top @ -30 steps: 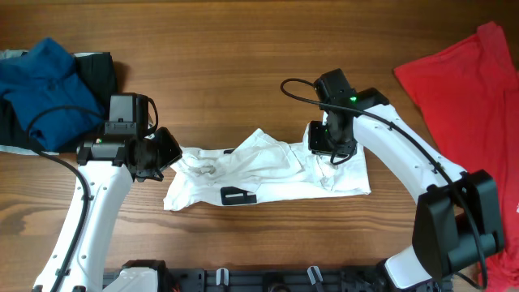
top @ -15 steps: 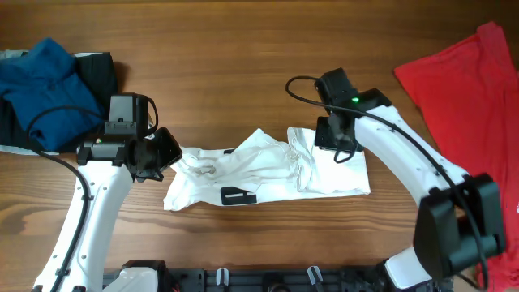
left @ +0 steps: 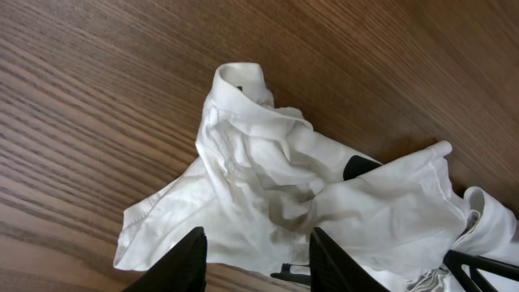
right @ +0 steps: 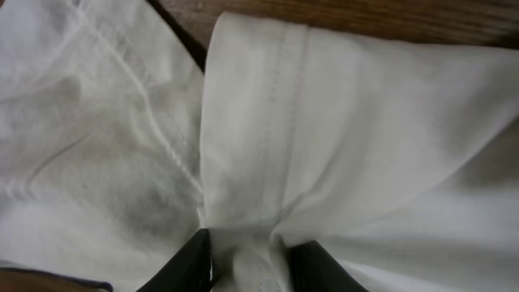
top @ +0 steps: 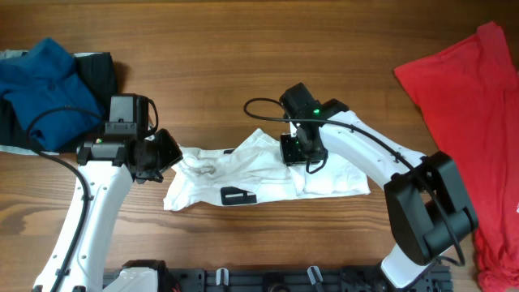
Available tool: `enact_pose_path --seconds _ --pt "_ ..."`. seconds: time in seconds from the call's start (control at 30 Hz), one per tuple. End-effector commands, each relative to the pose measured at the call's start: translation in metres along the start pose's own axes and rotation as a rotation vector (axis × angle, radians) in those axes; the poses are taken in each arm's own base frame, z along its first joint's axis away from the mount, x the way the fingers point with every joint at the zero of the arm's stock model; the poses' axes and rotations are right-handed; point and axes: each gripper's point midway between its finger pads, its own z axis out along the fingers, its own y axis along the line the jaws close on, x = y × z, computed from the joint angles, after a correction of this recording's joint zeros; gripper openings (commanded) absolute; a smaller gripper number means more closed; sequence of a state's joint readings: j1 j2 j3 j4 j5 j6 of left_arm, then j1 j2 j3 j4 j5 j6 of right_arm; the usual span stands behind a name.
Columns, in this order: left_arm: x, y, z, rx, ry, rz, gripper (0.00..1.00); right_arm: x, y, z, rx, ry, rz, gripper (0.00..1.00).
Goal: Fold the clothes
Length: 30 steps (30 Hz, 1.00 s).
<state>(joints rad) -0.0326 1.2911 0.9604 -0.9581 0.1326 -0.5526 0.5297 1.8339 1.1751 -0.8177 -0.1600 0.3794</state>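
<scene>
The white T-shirt [top: 243,174] of the clothes lies crumpled in a long strip across the middle of the table, its black label [top: 237,195] at the front edge. My right gripper [top: 296,152] is part open at a bunched fold of it [right: 324,122], the cloth not yet pinched between the fingers [right: 247,264]. At the shirt's left end my left gripper [top: 166,154] hovers open; in its wrist view the rumpled cloth [left: 276,186] lies beyond the spread fingers [left: 258,264], with nothing between them. A red shirt [top: 470,105] lies spread at the far right.
A pile of blue cloth [top: 40,81] and dark cloth [top: 101,69] sits at the back left corner. Bare wooden tabletop [top: 243,57] stretches behind the white shirt.
My right gripper has moved left and down to the shirt, whose right end has stayed where it was. The left arm has stayed in place.
</scene>
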Motion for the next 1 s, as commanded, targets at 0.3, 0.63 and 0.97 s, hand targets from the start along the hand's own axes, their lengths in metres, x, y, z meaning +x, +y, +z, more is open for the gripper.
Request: enact_pose_path --seconds 0.3,0.63,0.97 --pt "0.018 0.014 0.012 -0.047 0.063 -0.008 0.62 -0.018 -0.024 -0.106 0.069 -0.309 0.098 0.41" --pt "0.027 0.030 0.078 -0.075 0.116 0.038 0.68 -0.011 -0.044 -0.120 0.093 -0.315 0.150 0.44" --pt "0.040 0.032 0.116 -0.069 0.236 0.069 0.64 -0.007 -0.045 -0.119 0.100 -0.302 0.151 0.43"
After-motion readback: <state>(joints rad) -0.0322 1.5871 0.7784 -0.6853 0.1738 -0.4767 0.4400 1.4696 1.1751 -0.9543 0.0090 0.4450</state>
